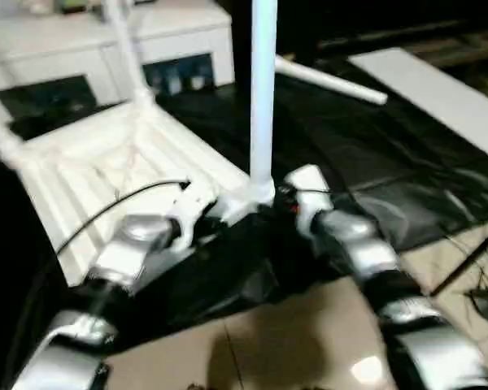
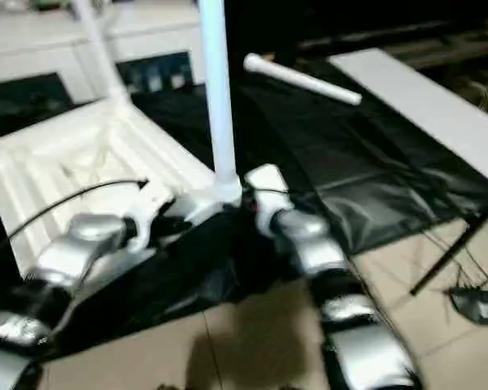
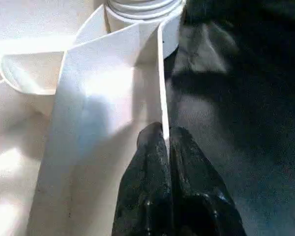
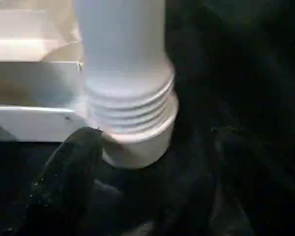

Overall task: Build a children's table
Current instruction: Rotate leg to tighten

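While the tabletop (image 1: 106,175) lies upside down on the black sheet (image 1: 366,154) spread over a table on the tiled floor (image 1: 309,333), its ribbed underside faces up and three legs stand in its corners. One leg (image 1: 263,89) rises upright from the corner nearest the robot, its threaded end (image 4: 130,105) sitting in the round socket (image 4: 142,142) with several thread rings showing above the socket's lip. Another leg (image 1: 126,49) stands at the far corner, leaning a little in the head views, and a third (image 1: 4,142) juts from the left corner. The fourth leg (image 1: 329,81) lies loose on the black sheet, well beyond the tabletop toward the sheet's far edge.

The left gripper (image 3: 166,142) has its two black fingers pressed together on the thin upright side wall of the tabletop, just beside the near corner socket. The right gripper (image 1: 281,203) sits at the base of the near leg; its fingers stand wide apart, one finger (image 4: 71,172) close beside the socket, and they do not clasp the leg.

Beyond the sheet's far left corner stands a white cabinet (image 1: 171,41) with dark glass doors. A long white board (image 1: 439,93) lies along the sheet's right edge.
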### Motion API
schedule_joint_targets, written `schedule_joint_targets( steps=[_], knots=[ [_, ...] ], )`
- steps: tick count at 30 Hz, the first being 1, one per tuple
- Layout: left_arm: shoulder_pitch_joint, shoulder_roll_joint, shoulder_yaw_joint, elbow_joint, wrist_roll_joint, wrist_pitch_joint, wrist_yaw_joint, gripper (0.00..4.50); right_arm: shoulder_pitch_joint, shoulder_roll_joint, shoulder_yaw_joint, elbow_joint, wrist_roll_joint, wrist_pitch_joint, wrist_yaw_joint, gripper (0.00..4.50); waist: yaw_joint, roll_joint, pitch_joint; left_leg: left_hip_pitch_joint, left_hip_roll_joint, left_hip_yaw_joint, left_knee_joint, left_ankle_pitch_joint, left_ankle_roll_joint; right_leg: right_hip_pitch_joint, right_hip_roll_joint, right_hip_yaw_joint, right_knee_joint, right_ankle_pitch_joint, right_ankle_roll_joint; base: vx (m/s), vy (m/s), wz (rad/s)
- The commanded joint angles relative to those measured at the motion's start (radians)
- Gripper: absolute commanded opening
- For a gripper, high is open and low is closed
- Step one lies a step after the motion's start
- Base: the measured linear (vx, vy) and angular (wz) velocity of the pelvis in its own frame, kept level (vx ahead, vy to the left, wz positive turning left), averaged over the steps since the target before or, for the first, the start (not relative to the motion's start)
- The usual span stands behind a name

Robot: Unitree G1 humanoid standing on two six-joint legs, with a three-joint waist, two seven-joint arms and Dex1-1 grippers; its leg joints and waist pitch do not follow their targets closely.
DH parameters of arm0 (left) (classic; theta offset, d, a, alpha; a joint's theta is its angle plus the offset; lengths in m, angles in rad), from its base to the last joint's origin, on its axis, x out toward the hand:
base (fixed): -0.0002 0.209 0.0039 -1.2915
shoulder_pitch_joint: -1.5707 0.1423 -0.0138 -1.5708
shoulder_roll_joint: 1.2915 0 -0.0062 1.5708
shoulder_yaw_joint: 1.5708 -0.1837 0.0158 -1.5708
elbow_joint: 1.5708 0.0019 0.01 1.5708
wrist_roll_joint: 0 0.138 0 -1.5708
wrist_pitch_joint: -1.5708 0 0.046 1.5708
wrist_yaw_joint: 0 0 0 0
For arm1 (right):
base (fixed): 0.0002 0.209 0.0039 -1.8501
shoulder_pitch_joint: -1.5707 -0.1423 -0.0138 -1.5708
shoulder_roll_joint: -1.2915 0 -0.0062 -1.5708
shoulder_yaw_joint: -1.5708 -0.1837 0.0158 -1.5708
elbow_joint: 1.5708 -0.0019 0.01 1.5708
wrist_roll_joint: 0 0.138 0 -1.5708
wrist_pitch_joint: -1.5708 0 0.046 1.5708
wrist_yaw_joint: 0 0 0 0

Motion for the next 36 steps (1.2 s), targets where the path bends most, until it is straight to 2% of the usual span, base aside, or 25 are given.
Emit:
schedule_joint_targets(
  steps=[1,3,5,6,8,10,13,16,20,21,24,26,29,30,34,36],
  knots=[
    [0.022,0.039,-0.049,-0.032,-0.002,-0.024,-0.117,0.0,0.036,-0.036,0.05,-0.106,-0.001,0.014,0.128,4.02,0.013,-0.001,-0.086,0.02,0.055,-0.018,-0.056,-0.151,0.118,0.054,-0.055,0.032,-0.034,-0.062,-0.269,0.0,0.0,0.0],
    [0.039,0.071,-0.072,-0.062,-0.022,-0.06,-0.216,0.0,0.07,-0.077,0.071,-0.172,0.021,0.017,0.224,4.02,0.021,-0.004,-0.084,0.021,0.059,-0.017,-0.057,-0.159,0.123,0.051,-0.055,0.034,-0.034,-0.076,-0.268,0.0,0.0,0.0],
    [0.048,0.086,-0.08,-0.086,-0.034,-0.052,-0.257,0.0,0.089,-0.093,0.076,-0.217,0.041,0.031,0.279,4.02,0.029,-0.002,-0.082,0.026,0.062,-0.016,-0.062,-0.201,0.106,0.047,-0.056,0.035,-0.041,-0.131,-0.266,0.0,0.0,0.0],
    [0.049,0.094,-0.087,-0.094,-0.036,-0.052,-0.275,0.0,0.099,-0.102,0.081,-0.241,0.054,0.037,0.315,4.02,0.034,0.005,-0.079,0.03,0.064,-0.017,-0.065,-0.234,0.086,0.044,-0.055,0.037,-0.044,-0.176,-0.258,0.0,0.0,0.0],
    [0.051,0.099,-0.096,-0.102,-0.035,-0.055,-0.292,0.0,0.108,-0.114,0.091,-0.266,0.073,0.05,0.369,4.02,0.043,0.003,-0.077,0.044,0.068,-0.012,-0.07,-0.295,0.055,0.033,-0.051,0.039,-0.051,-0.221,-0.25,0.0,0.0,0.0],
    [0.051,0.097,-0.098,-0.105,-0.036,-0.053,-0.296,0.0,0.103,-0.118,0.102,-0.262,0.078,0.047,0.402,4.02,0.043,0.003,-0.073,0.046,0.069,-0.009,-0.076,-0.35,0.017,0.029,-0.05,0.043,-0.053,-0.264,-0.239,0.0,0.0,0.0],
    [0.05,0.096,-0.102,-0.106,-0.036,-0.056,-0.303,0.0,0.095,-0.116,0.106,-0.259,0.087,0.053,0.426,4.02,0.04,0.0,-0.07,0.048,0.066,-0.012,-0.08,-0.4,-0.015,0.03,-0.053,0.045,-0.057,-0.318,-0.22,0.0,0.0,0.0],
    [0.051,0.096,-0.104,-0.106,-0.035,-0.057,-0.312,0.0,0.077,-0.114,0.11,-0.234,0.073,0.056,0.444,4.02,0.039,-0.005,-0.071,0.038,0.064,-0.015,-0.08,-0.378,-0.011,0.036,-0.058,0.046,-0.057,-0.334,-0.205,0.0,0.0,0.0],
    [0.048,0.098,-0.106,-0.106,-0.036,-0.055,-0.315,0.0,0.055,-0.124,0.124,-0.193,0.042,0.034,0.437,4.02,0.039,-0.008,-0.073,0.035,0.063,-0.014,-0.077,-0.34,-0.001,0.036,-0.059,0.046,-0.056,-0.319,-0.208,0.0,0.0,0.0],
    [0.048,0.098,-0.106,-0.106,-0.036,-0.055,-0.315,0.0,0.055,-0.124,0.124,-0.193,0.042,0.034,0.437,3.75,0.039,-0.008,-0.074,0.035,0.063,-0.013,-0.076,-0.329,0.003,0.036,-0.059,0.046,-0.056,-0.312,-0.211,0.0,0.0,0.0],
    [0.05,0.099,-0.106,-0.106,-0.037,-0.056,-0.319,0.0,0.04,-0.119,0.116,-0.169,0.044,0.031,0.439,3.61,0.041,-0.007,-0.076,0.033,0.063,-0.012,-0.073,-0.3,0.016,0.038,-0.058,0.045,-0.053,-0.285,-0.216,0.0,0.0,0.0],
    [0.05,0.099,-0.106,-0.105,-0.037,-0.057,-0.32,0.0,0.033,-0.115,0.112,-0.153,0.04,0.025,0.435,3.27,0.041,-0.007,-0.078,0.031,0.063,-0.012,-0.072,-0.284,0.022,0.04,-0.057,0.044,-0.049,-0.264,-0.222,0.0,0.0,0.0],
    [0.047,0.099,-0.107,-0.098,-0.035,-0.06,-0.321,0.0,0.021,-0.107,0.117,-0.12,0.026,0.006,0.429,3.16,0.041,-0.007,-0.078,0.031,0.063,-0.012,-0.071,-0.287,0.025,0.04,-0.058,0.044,-0.049,-0.259,-0.227,0.0,0.0,0.0],
    [0.046,0.099,-0.107,-0.097,-0.035,-0.061,-0.321,0.0,0.019,-0.106,0.121,-0.114,0.023,0.0,0.429,2.93,0.04,-0.005,-0.076,0.03,0.063,-0.013,-0.072,-0.295,0.024,0.041,-0.057,0.043,-0.049,-0.272,-0.226,0.0,0.0,0.0],
    [0.044,0.1,-0.107,-0.094,-0.032,-0.063,-0.322,0.0,0.011,-0.101,0.132,-0.087,0.011,-0.023,0.429,2.77,0.037,-0.005,-0.075,0.033,0.063,-0.014,-0.074,-0.324,0.012,0.04,-0.058,0.043,-0.052,-0.305,-0.22,0.0,0.0,0.0],
    [0.045,0.1,-0.104,-0.092,-0.033,-0.063,-0.321,0.0,0.005,-0.089,0.119,-0.077,0.024,-0.027,0.422,2.74,0.037,-0.006,-0.075,0.032,0.064,-0.014,-0.074,-0.32,0.012,0.041,-0.058,0.043,-0.052,-0.301,-0.219,0.0,0.0,0.0]
  ],
)
